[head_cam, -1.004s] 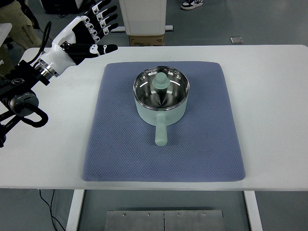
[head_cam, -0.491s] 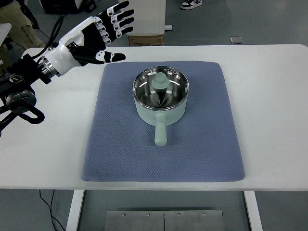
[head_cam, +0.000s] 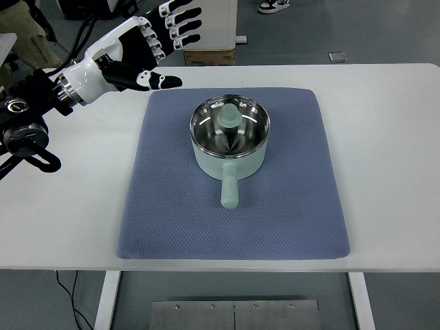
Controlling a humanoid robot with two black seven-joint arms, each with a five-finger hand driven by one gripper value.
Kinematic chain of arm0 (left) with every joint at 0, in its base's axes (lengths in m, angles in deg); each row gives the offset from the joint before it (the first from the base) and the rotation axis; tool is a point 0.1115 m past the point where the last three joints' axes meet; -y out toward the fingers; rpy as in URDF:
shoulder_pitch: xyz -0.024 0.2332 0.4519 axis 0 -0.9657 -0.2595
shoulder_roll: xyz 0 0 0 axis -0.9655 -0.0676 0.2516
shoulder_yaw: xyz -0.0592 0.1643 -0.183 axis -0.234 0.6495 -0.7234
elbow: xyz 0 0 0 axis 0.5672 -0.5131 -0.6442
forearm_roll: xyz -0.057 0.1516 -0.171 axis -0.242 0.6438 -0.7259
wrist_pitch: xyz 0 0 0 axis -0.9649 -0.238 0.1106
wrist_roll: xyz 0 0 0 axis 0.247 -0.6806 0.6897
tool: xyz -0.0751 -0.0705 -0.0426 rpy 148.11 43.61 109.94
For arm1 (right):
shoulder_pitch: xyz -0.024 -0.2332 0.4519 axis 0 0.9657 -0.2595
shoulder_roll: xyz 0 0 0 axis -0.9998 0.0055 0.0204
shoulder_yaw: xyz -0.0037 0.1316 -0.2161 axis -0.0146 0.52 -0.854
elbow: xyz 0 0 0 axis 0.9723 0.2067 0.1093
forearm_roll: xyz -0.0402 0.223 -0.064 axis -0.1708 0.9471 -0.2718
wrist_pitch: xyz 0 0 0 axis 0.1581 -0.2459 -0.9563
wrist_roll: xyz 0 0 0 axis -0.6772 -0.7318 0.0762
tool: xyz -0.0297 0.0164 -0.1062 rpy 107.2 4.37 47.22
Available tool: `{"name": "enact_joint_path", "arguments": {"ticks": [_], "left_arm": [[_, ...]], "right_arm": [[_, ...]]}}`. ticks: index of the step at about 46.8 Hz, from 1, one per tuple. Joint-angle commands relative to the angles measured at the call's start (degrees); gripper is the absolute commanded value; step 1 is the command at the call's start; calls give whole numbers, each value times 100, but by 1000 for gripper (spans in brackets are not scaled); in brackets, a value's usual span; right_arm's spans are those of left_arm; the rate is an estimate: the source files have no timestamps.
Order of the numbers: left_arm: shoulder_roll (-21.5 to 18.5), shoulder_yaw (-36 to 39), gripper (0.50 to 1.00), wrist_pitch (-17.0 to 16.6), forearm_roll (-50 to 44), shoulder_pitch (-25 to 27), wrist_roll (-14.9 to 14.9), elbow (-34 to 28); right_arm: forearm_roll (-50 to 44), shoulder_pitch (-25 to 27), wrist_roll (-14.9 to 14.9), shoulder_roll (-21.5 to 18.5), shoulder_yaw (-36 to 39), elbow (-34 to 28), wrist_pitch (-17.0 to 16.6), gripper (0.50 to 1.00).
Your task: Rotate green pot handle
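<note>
A pale green pot (head_cam: 229, 157) with a shiny steel inside stands on the blue-grey mat (head_cam: 172, 206), slightly behind the mat's middle. A green lid knob (head_cam: 229, 115) shows inside it. Its green handle (head_cam: 229, 190) points straight toward the table's near edge. My left hand (head_cam: 161, 42) hovers above the table's far left, up and to the left of the pot, well apart from it. The white and black fingers (head_cam: 180, 25) are spread and hold nothing. The right arm is out of view.
The white table (head_cam: 385, 137) reaches around the mat on all sides. Beyond the far edge stand a white cabinet base (head_cam: 205, 24) with a cardboard box (head_cam: 209, 57) under it. A person's shoes (head_cam: 273, 6) show at the top.
My left hand has moved right and slightly up, closer to the mat's far left corner, with its fingers still spread. The pot has not moved.
</note>
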Motion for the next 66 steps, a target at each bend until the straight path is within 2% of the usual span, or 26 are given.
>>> {"name": "enact_joint_path", "arguments": {"ticks": [1, 17, 36, 66], "left_arm": [[18, 3, 1000, -18, 57, 15, -5, -87], [123, 3, 1000, -44, 1032, 59, -5, -149], [281, 11, 1000, -150, 1639, 86, -5, -632], [756, 152, 1000, -141, 3150, 68, -14, -747]], "right_arm": [[0, 0, -6, 0, 3, 0, 1, 1000], [0, 0, 3, 0, -6, 0, 1, 1000], [0, 0, 3, 0, -6, 0, 1, 1000], [0, 0, 3, 0, 3, 0, 1, 1000]]}}
